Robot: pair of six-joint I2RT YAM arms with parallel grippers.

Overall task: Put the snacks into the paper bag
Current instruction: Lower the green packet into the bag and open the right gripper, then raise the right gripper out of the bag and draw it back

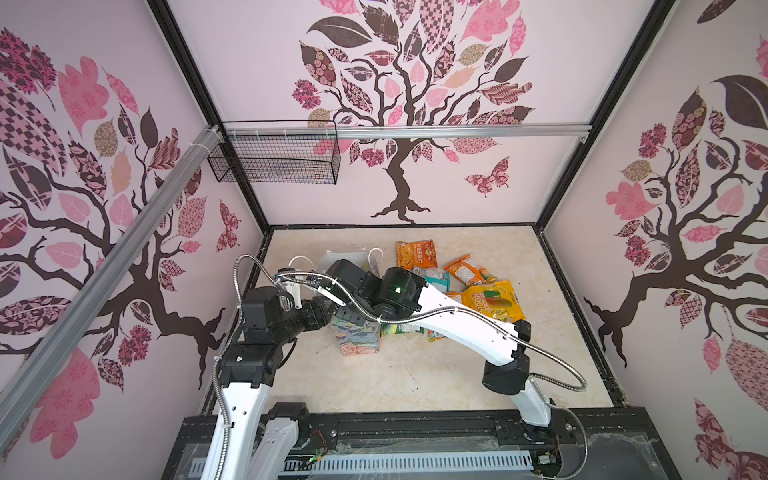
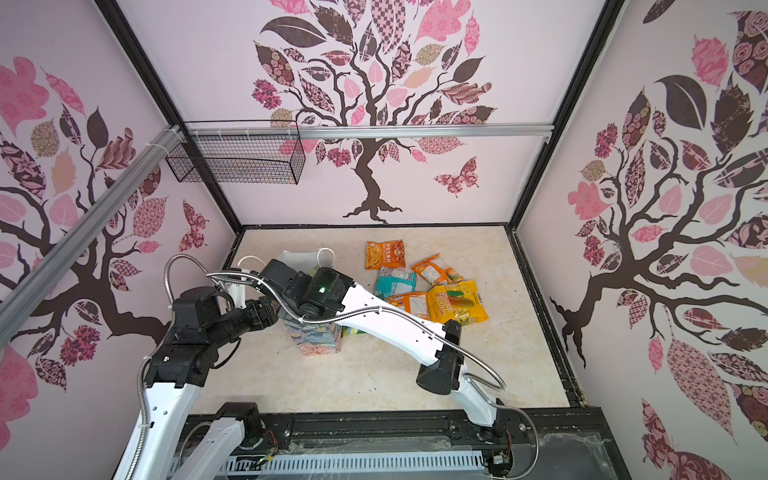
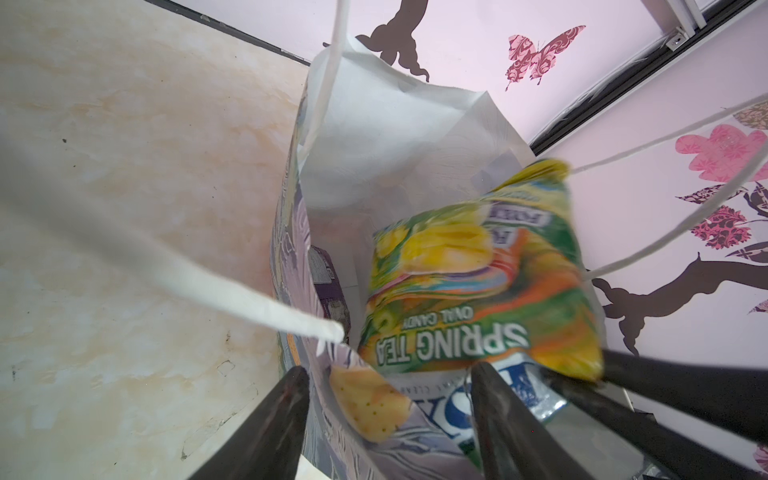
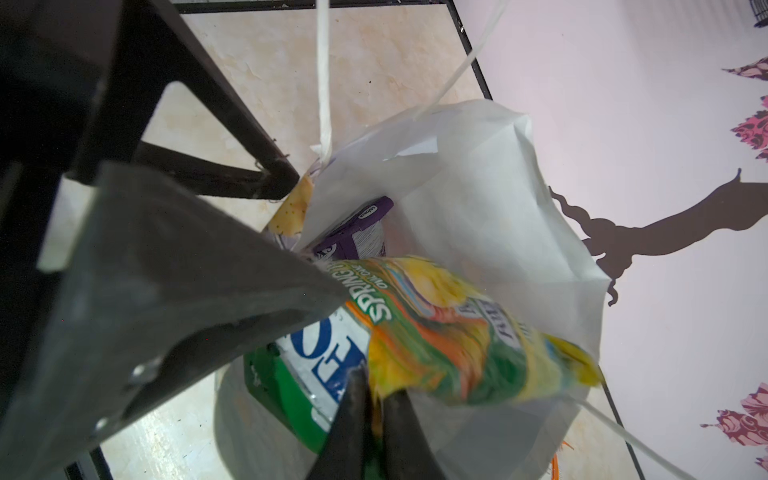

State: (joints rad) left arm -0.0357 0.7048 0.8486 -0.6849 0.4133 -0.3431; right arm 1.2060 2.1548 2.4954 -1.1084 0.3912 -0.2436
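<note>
Blue-green and peach print covers the paper bag (image 1: 358, 341), which stands upright on the pale stone-look table (image 1: 415, 382) in both top views, left of the middle. The two arms meet over its white mouth (what their tips do is hidden here). Loose snacks (image 1: 469, 270) lie on the table to the bag's right: an orange packet (image 1: 417, 254) farthest back, a teal packet (image 1: 434, 279) near the bag, and a yellow packet (image 1: 494, 301) nearer the front.

From the left wrist, the left gripper (image 3: 390, 368) is spread wide and clamps nothing. It sits astride the bag's near wall, one finger outside and the other inside. A white cord handle (image 3: 208, 286) crosses in front. A yellow-green packet (image 3: 469, 282), blurred and tilted, fills the bag's mouth, and a purple packet (image 3: 322, 270) lies deeper down against the wall.

From the right wrist, the right gripper (image 4: 376, 384) has its fingers only a slit apart, with the yellow-green packet's edge in that slit. Whether they are pinching it, I cannot tell. The purple packet shows beyond it, inside the bag.
</note>
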